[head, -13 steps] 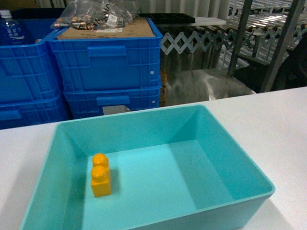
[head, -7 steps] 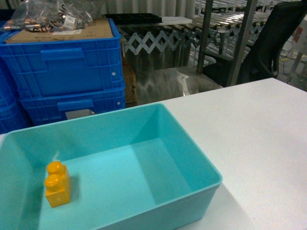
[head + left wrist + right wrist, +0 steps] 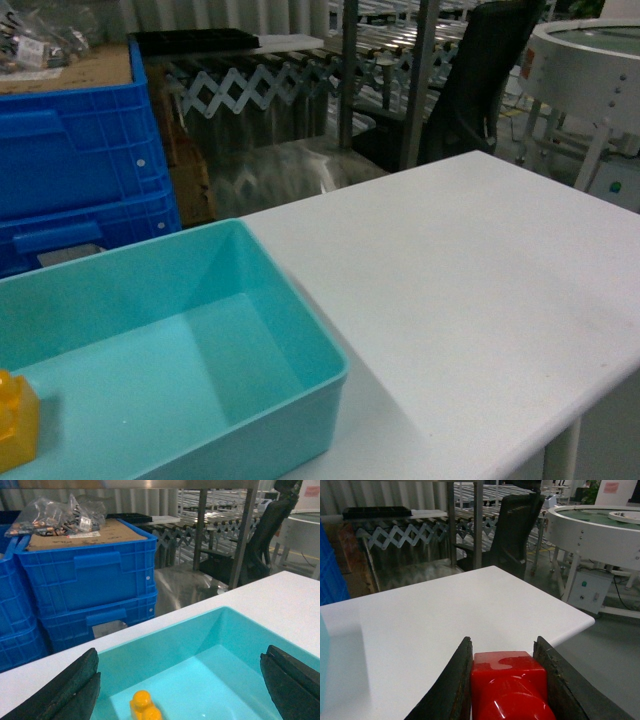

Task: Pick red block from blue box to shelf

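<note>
The red block (image 3: 507,680) is clamped between the dark fingers of my right gripper (image 3: 504,647), held above the white table (image 3: 420,630) to the right of the blue box. The blue box (image 3: 300,300) sits at the lower left of the head view, and only an orange two-stud brick (image 3: 15,420) shows in it. My left gripper (image 3: 180,680) hangs open over the blue box (image 3: 175,650), with that orange brick (image 3: 145,707) between and below its fingers. Steel posts of the shelf (image 3: 420,80) rise behind the table. Neither gripper shows in the head view.
Stacked dark blue crates (image 3: 70,180) stand behind the box, one topped with cardboard and a bag of parts (image 3: 55,517). A black chair (image 3: 480,80) and a round white machine (image 3: 590,60) are at the back right. The table's right edge (image 3: 570,630) drops to the floor.
The head view has swung to the right: the blue box and orange brick have slid to the left edge of the picture, and more bare table, the chair and the round machine have come in.
</note>
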